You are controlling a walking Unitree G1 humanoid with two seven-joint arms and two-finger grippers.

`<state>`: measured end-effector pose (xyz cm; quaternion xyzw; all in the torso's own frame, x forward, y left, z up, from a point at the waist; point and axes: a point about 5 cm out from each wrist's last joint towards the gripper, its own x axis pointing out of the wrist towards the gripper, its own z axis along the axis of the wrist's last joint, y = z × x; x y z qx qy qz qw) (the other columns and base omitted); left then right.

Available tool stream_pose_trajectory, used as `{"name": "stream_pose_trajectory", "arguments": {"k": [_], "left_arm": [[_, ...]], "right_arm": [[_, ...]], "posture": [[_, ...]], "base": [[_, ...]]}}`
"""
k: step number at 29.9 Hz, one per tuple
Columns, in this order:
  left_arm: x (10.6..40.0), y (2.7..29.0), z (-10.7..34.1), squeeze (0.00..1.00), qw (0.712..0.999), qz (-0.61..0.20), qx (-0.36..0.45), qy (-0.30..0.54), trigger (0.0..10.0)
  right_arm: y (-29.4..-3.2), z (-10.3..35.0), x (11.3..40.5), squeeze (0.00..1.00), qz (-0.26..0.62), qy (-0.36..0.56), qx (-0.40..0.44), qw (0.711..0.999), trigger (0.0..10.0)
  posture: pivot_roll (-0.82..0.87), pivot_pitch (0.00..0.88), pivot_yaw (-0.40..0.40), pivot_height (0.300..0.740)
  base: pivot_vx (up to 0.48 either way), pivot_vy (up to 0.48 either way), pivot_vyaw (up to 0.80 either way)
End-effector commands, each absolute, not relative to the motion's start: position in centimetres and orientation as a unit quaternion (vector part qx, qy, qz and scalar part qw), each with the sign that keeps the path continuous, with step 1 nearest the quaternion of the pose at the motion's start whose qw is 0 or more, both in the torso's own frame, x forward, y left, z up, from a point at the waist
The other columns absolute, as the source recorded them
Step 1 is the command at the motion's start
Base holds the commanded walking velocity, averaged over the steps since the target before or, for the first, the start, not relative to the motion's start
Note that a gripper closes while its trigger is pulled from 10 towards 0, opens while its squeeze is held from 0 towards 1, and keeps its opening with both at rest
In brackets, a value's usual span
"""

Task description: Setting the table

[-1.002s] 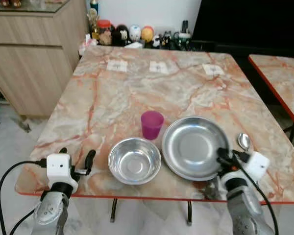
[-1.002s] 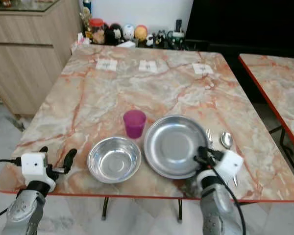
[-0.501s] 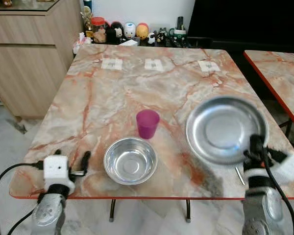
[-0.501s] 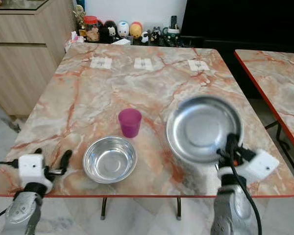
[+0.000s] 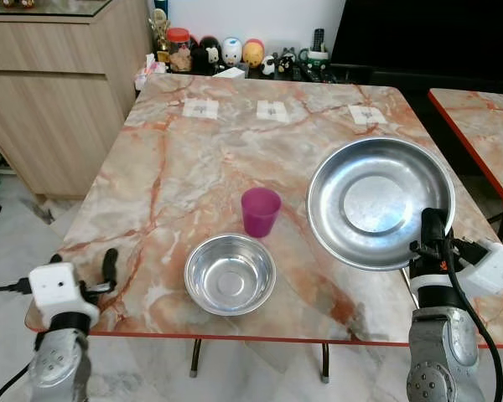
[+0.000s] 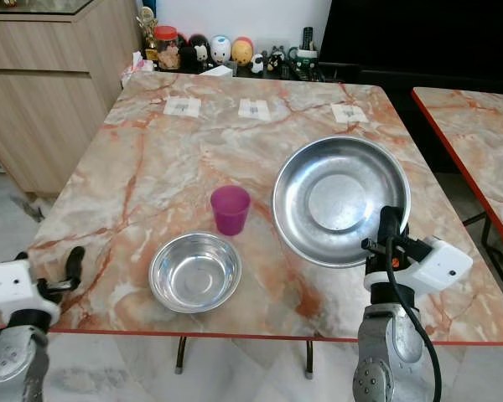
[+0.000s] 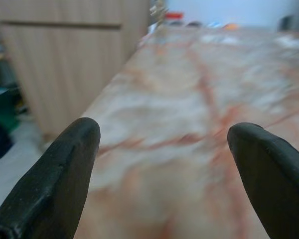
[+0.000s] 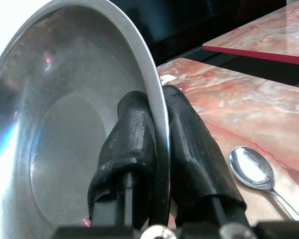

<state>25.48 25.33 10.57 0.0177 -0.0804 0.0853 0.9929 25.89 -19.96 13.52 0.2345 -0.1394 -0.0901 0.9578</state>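
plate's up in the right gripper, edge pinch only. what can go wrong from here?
1. The right gripper holds the steel plate by its rim alone, tilted off the table. Smooth metal in a thin pinch may swivel or slip.
2. The purple cup and steel bowl sit just left of the plate; a leftward swing could hit them.
3. A spoon lies under the gripper, so lowering straight down might land on it.

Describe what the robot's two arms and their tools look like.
Both arms are silver metal with round bolted joints. Each wrist carries a white boxy camera housing, and a black cable loops from it. The left tool and the right tool each have two long, rounded, matte black fingers.
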Motion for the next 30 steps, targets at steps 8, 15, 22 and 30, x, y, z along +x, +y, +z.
{"name": "stream_pose_trajectory", "arguments": {"k": [8, 15, 22, 30], "left_arm": [[25.8, 24.3, 11.2, 0.0, 0.994, 0.065, 0.01, -0.09, 10.0], [25.4, 23.6, 10.6, 0.0, 0.996, 0.052, 0.005, -0.077, 10.0], [25.5, 23.6, 10.7, 0.0, 0.996, 0.05, 0.004, -0.077, 10.0], [25.3, 23.7, 10.6, 0.0, 0.996, 0.056, 0.002, -0.075, 10.0]], "right_arm": [[-19.3, 13.4, 25.8, 0.0, -0.088, -0.143, 0.236, 0.957, 10.0], [-19.4, 13.2, 25.8, 0.0, -0.09, -0.14, 0.24, 0.956, 10.0], [-19.3, 13.0, 25.9, 0.0, -0.089, -0.134, 0.237, 0.958, 10.0], [-19.3, 12.9, 25.9, 0.0, -0.088, -0.132, 0.235, 0.959, 10.0]], "posture": [[0.1, 0.079, -0.08, 0.74], [0.1, 0.08, -0.081, 0.74], [0.1, 0.079, -0.08, 0.74], [0.1, 0.08, -0.08, 0.74]], "base": [[0.0, 0.0, 0.0], [0.0, 0.0, 0.0], [0.0, 0.0, 0.0], [-0.03, 0.0, 0.0]]}}
